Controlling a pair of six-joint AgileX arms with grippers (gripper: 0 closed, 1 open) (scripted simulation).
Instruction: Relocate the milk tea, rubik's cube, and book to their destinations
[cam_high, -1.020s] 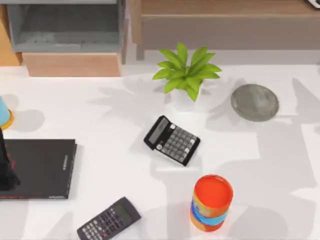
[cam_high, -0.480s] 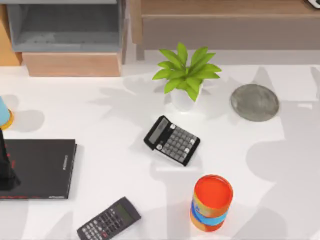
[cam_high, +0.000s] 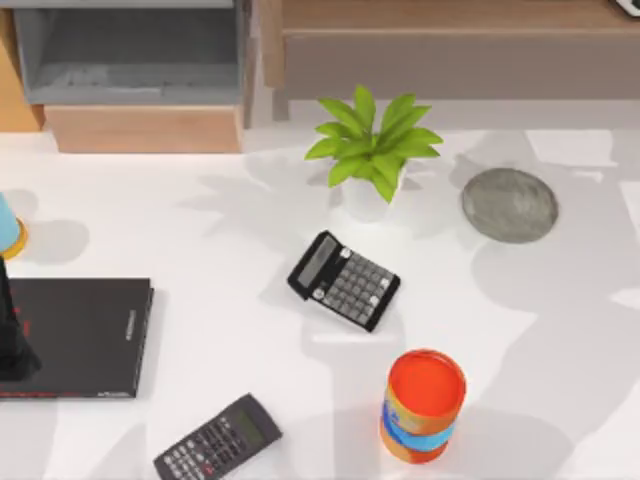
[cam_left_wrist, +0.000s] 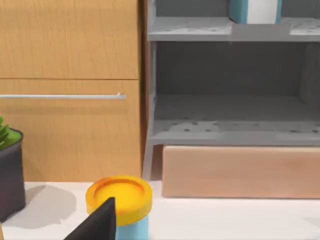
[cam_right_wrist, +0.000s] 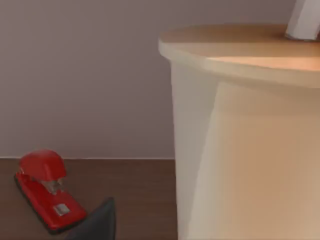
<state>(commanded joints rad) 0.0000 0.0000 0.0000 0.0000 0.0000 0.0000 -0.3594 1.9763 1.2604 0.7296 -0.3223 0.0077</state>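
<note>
Tan milk tea upright, close beside right tool (grip state cannot be told); grey coaster on desk's right side, well apart from left arm parked over black book.

Landmark: potted plant, at the back middle of the table
Grey coaster: right of plant, near
Larger calculator: in front of plant
Orange can: further in front
Black book: far left of plant, front
Left arm: on the black book's left part
</note>
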